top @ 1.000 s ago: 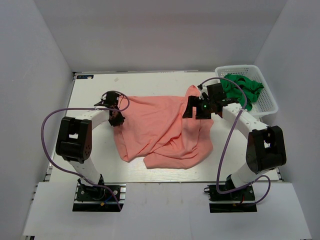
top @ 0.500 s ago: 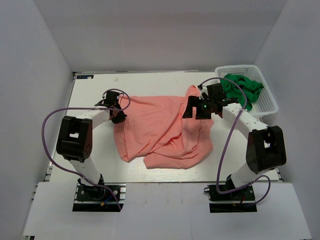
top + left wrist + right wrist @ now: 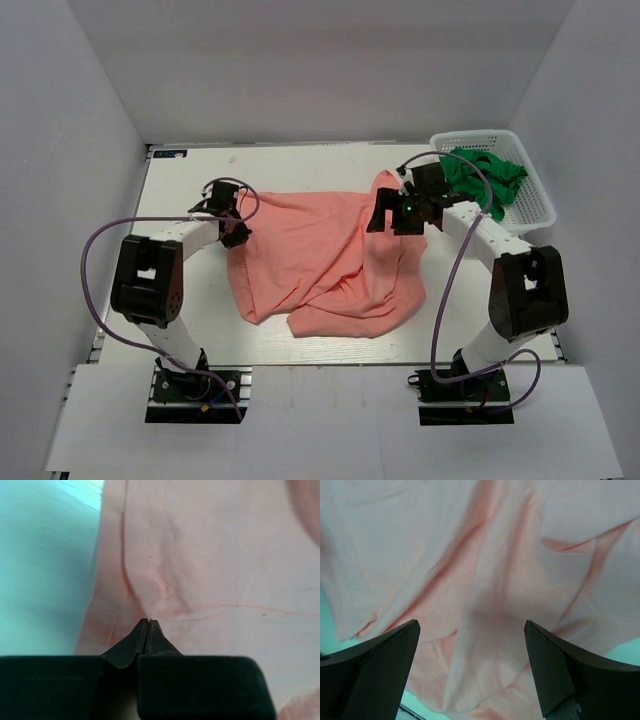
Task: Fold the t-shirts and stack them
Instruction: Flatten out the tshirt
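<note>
A salmon-pink t-shirt (image 3: 320, 262) lies crumpled and partly spread on the white table (image 3: 190, 300). At the shirt's left edge, near a stitched hem (image 3: 155, 525), my left gripper (image 3: 236, 236) (image 3: 148, 621) has its jaws shut together, and a small pucker of pink cloth is pinched at the tips. My right gripper (image 3: 386, 222) (image 3: 471, 623) hovers wide open over the shirt's right side, above folds of pink cloth, holding nothing. A bright green t-shirt (image 3: 485, 175) lies bunched in the basket.
The white lattice basket (image 3: 532, 212) stands at the back right corner of the table. White walls enclose the table on the left, back and right. Purple cables loop off both arms.
My left gripper's jaws have closed on the shirt's left edge. My right gripper has stayed about where it was, still open.
</note>
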You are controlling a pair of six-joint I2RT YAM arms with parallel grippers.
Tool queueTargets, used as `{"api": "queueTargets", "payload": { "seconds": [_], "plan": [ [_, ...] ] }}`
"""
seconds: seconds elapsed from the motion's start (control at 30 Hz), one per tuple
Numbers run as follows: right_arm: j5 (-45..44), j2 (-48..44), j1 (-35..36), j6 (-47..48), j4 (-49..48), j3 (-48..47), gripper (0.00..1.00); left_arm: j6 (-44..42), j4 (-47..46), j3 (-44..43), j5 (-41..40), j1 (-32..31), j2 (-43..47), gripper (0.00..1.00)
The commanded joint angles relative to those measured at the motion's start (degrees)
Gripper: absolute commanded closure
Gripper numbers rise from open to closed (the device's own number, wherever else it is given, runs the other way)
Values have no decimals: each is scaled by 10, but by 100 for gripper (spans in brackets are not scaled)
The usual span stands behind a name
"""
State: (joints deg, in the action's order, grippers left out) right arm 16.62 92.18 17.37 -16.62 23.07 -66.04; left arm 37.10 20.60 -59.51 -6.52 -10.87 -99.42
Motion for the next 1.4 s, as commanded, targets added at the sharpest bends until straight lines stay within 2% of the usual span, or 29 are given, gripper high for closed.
{"api": "queueTargets", "payload": {
  "seconds": [0.0,0.2,0.3,0.33,0.43,0.6,0.77,1.03,1.37],
  "plan": [
    [-77,35,-2,-23,9,-68,9,13,16,-7,-60,-2,91,100],
    [-255,113,-4,-17,46,-195,12,13,10,-18,-69,-2,153,100],
    [-292,152,-1,2,25,-227,15,13,5,-24,-69,4,166,100],
    [-295,162,-2,9,24,-259,20,13,5,-24,-69,4,173,100],
    [-320,214,-2,27,22,-303,24,13,-11,-24,-69,4,186,100],
    [-310,312,-5,45,1,-405,36,13,-19,-43,-75,4,186,100],
    [-280,382,-8,51,-22,-476,37,13,-14,-64,-82,4,168,100],
    [-239,433,-20,48,-81,-496,45,7,-14,-64,-87,4,162,100],
    [-214,474,-29,40,-111,-530,50,2,-8,-75,-92,4,157,100]
  ]
}}
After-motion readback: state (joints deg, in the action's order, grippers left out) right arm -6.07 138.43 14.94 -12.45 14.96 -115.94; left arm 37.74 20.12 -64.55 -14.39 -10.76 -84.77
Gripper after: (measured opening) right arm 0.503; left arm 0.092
